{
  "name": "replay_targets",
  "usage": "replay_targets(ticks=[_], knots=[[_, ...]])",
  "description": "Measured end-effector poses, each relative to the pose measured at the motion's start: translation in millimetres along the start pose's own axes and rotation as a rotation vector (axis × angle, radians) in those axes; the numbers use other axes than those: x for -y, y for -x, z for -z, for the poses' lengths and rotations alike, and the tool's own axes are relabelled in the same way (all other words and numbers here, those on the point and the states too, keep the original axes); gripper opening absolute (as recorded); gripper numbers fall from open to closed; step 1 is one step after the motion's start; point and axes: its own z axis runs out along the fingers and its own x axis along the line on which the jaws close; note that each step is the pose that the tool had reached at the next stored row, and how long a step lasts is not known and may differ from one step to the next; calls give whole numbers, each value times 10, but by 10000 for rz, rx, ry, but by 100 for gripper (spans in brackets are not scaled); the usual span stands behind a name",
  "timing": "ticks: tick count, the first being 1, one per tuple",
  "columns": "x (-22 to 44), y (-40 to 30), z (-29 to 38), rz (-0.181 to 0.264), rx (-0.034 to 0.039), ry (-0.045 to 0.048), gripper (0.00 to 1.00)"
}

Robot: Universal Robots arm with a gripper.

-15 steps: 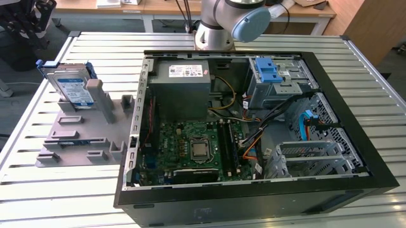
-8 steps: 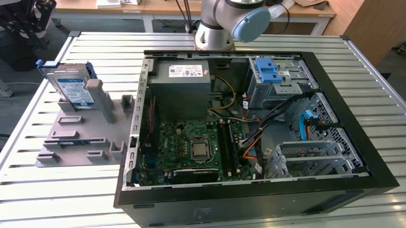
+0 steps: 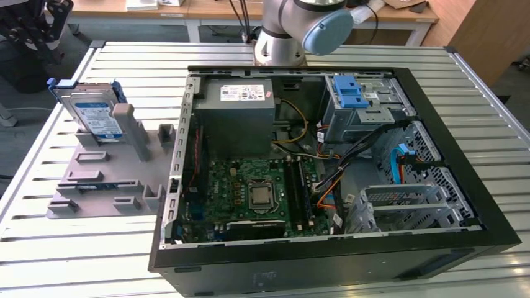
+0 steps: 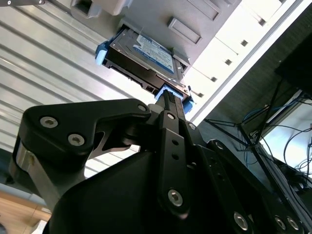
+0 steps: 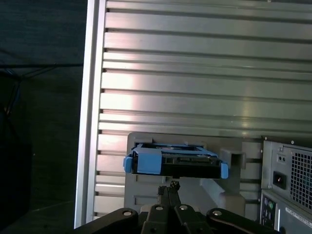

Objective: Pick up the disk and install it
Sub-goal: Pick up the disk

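Note:
The disk (image 3: 93, 115) is a silver hard drive with a white and blue label and a blue frame. It stands on edge in a slot of the grey holder (image 3: 103, 186) on the slatted table, at the exterior view's left. In both wrist views the disk (image 4: 141, 53) (image 5: 175, 162) lies just ahead of my black gripper (image 5: 168, 186), whose fingers (image 4: 171, 100) are drawn together and hold nothing. The gripper (image 3: 37, 34) hangs apart from the disk, beyond the table's far left corner.
An open black computer case (image 3: 463, 192) lies on the table, with a grey power supply (image 3: 240, 115), a motherboard (image 3: 257, 192), cables and a blue-latched drive bay (image 3: 352, 93). The arm's base (image 3: 282, 37) stands behind the case. The table's edge (image 5: 90, 122) drops to dark floor.

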Motion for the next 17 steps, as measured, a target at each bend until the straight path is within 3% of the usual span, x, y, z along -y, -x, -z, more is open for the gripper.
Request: replay_targets(ticks=[17], knots=[[-1,-15,0,269,-8,1,11]])
